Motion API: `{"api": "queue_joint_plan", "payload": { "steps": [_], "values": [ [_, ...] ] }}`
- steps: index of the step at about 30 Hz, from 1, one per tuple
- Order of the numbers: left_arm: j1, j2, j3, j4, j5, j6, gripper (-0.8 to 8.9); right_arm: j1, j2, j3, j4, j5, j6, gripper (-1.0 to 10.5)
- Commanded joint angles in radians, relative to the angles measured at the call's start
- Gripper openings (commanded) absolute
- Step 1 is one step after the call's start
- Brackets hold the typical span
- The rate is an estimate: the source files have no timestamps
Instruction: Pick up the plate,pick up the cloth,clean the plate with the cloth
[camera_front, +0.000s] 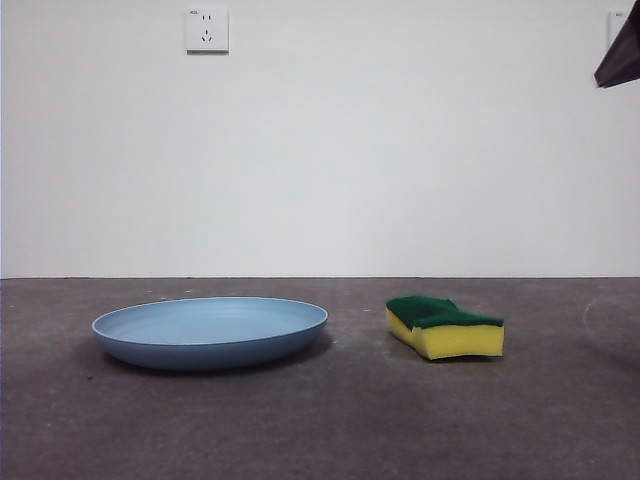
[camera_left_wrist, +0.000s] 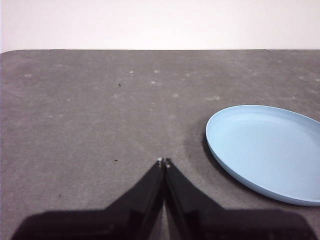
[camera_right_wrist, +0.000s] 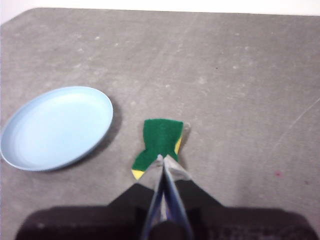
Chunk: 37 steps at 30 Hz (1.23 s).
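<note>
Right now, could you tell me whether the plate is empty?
Empty: the light-blue plate shows only bare blue inside, and the sponge lies apart on the table.

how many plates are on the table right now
1. The plate lies flat on the table, apart from the cloth beside it. No second plate appears in any view, though the table's edges fall outside the pictures.

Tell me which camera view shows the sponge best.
The front view: the cloth sits whole and sharp, yellow body under green layer, wavy side visible. The right wrist view shows mostly its green top, partly behind the right gripper. The left wrist view misses it.
</note>
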Motion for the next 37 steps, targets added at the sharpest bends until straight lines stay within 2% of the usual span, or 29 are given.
{"api": "queue_joint_plan", "payload": {
  "steps": [1, 4, 10, 13, 15, 20, 25, 31, 37],
  "values": [
    [0.003, -0.003, -0.014, 0.003, -0.004, 0.000, -0.03, -0.037, -0.053, -0.008, -0.009, 0.023, -0.076, 0.0],
    [0.003, -0.003, -0.014, 0.003, -0.004, 0.000, -0.03, -0.122, -0.106, -0.021, -0.010, 0.013, -0.137, 0.0],
    [0.003, -0.003, -0.014, 0.003, -0.004, 0.000, -0.03, -0.322, -0.207, -0.105, -0.002, 0.013, -0.136, 0.0],
    [0.003, -0.003, -0.014, 0.003, -0.004, 0.000, -0.03, -0.375, -0.259, -0.186, 0.097, 0.013, -0.136, 0.0],
    [0.003, -0.003, -0.014, 0.003, -0.004, 0.000, -0.03, -0.390, -0.301, -0.259, 0.202, 0.005, -0.135, 0.0],
    [0.003, -0.003, -0.014, 0.003, -0.004, 0.000, -0.03, -0.414, -0.402, -0.413, 0.361, -0.096, -0.139, 0.0],
    [0.003, -0.003, -0.014, 0.003, -0.004, 0.000, -0.03, -0.439, -0.497, -0.502, 0.361, -0.171, -0.137, 0.0],
    [0.003, -0.003, -0.014, 0.003, -0.004, 0.000, -0.03, -0.445, -0.565, -0.560, 0.347, -0.171, -0.136, 0.0],
    [0.003, -0.003, -0.014, 0.003, -0.004, 0.000, -0.03, -0.445, -0.566, -0.566, 0.235, -0.174, -0.125, 0.0]
  ]
}}
